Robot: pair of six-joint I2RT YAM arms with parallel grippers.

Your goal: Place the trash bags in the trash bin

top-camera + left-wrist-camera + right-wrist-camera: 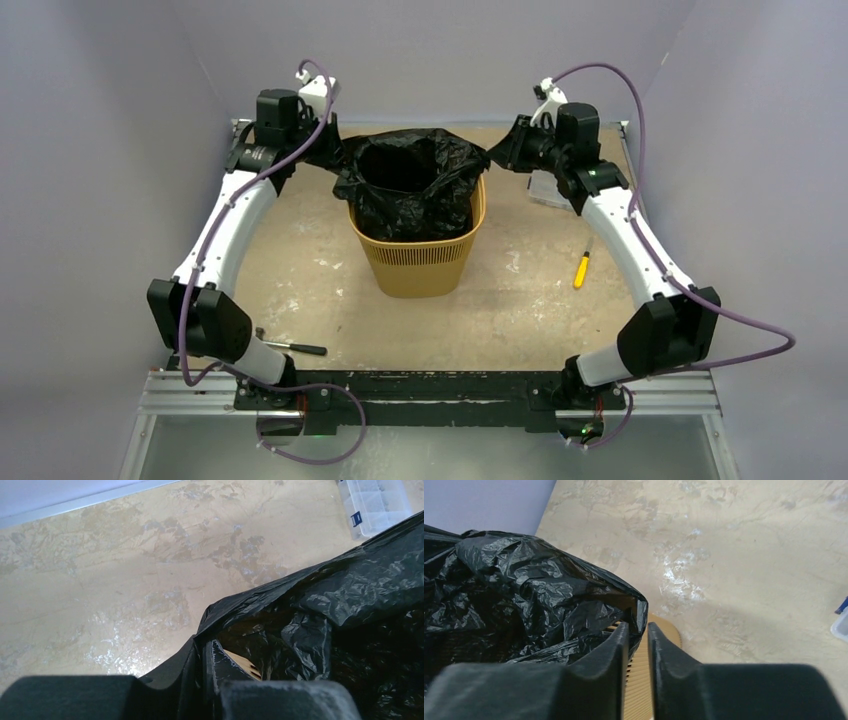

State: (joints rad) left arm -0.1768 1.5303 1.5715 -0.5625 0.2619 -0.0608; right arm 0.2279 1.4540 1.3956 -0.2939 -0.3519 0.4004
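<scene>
**Both grippers at the bag's hem, bag seated in the bin**

The left gripper point(202, 652) has its jaws drawn together on a fold of the trash bag point(350, 595). In its wrist view the black film runs down between the two fingers point(280, 700) and is gripped there. The right gripper point(638, 627) stands nearly closed, with a thin slit left between its fingers point(606, 660). The bag's corner hem sits at the tips, inside that slit, but I cannot tell whether it is actually pinched. From above, the two grippers sit at opposite sides of the bag's mouth, each at a drawn-out point of film.

The trash bag is thin, glossy black plastic, heavily wrinkled, with bright highlights along its creases. It stands inside the trash bin point(420, 262), with its mouth spread open and its upper edge held up above the rim. The hollow is too dark to show any contents.

The trash bin is orange-yellow with fine mesh walls. It stands upright near the middle of the table point(300, 250) and tapers to a smaller base.

A small clear box point(375, 505) with compartments lies on the table beyond the bag, and its contents are too small to tell. A yellow-handled tool point(581, 270) lies to the right of the bin. A black-handled tool point(297, 347) lies near the left arm's base.
</scene>
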